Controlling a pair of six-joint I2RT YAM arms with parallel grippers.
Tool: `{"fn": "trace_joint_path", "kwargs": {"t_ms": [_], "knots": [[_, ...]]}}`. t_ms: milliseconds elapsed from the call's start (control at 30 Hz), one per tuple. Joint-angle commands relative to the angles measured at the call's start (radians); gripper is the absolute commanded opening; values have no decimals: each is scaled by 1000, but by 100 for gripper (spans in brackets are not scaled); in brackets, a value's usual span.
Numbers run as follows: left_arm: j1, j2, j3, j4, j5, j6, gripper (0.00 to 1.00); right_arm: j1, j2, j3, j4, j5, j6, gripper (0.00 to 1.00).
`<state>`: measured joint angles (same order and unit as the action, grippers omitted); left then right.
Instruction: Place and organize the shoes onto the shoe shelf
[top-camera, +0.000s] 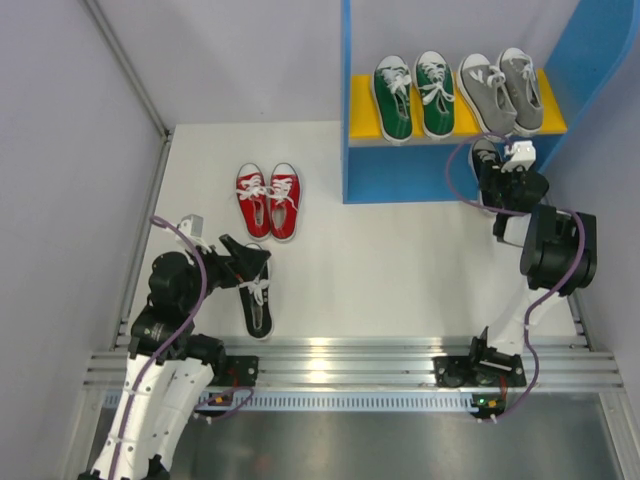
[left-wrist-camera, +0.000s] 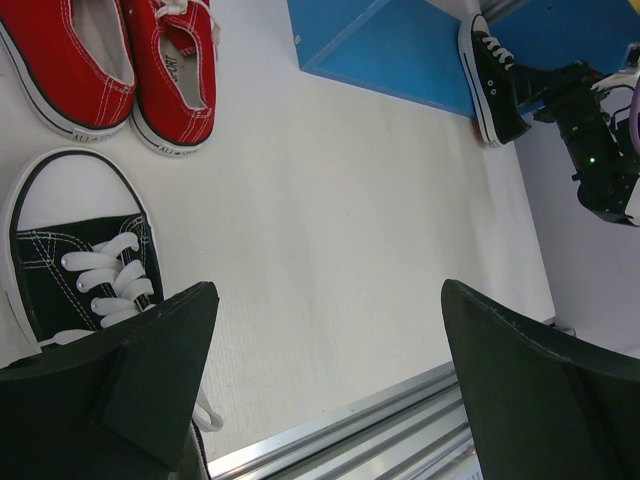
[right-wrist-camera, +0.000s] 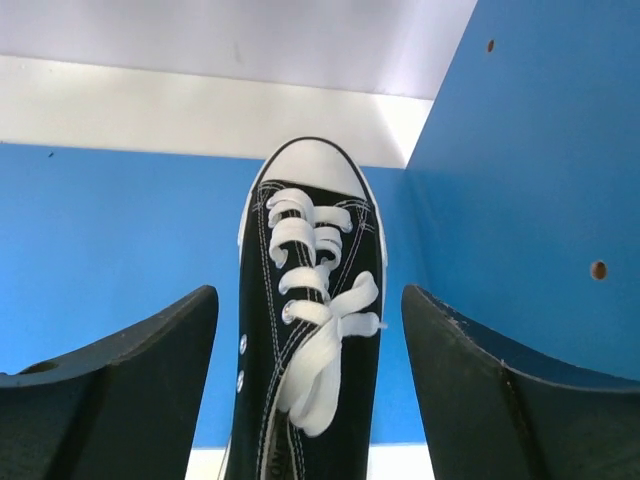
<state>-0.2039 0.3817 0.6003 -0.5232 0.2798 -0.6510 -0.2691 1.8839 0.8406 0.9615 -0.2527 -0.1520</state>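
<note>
The shoe shelf (top-camera: 400, 178) stands at the back right, with a green pair (top-camera: 413, 95) and a grey pair (top-camera: 500, 92) on its yellow board (top-camera: 361, 112). One black shoe (right-wrist-camera: 310, 330) rests on the blue lower level by the right wall, toe inward. My right gripper (right-wrist-camera: 308, 300) is open around it, with a gap between each finger and the shoe. The other black shoe (top-camera: 258, 300) lies on the table under my open left gripper (top-camera: 250, 264), whose jaws hold nothing. The red pair (top-camera: 268, 200) sits on the table left of the shelf.
A metal rail (top-camera: 340, 360) runs along the near table edge. Grey walls close in the left and back sides. The shelf's blue side wall (right-wrist-camera: 530, 180) is close to my right finger. White table surface (left-wrist-camera: 350, 250) lies between the red pair and the shelf.
</note>
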Motion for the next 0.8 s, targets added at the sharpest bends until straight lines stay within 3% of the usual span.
{"fn": "trace_joint_path", "kwargs": {"t_ms": [0,500,767], "knots": [[-2,-17,4,57,10,21,99,-2,-51,-31,112,-2,19,74],[-3,-63,10,32,25,10,99,-2,-180,-161,3,-26,-75,73],[-2,-72,16,31,39,-6,99,13,-357,-267,-52,21,-133,72]]}}
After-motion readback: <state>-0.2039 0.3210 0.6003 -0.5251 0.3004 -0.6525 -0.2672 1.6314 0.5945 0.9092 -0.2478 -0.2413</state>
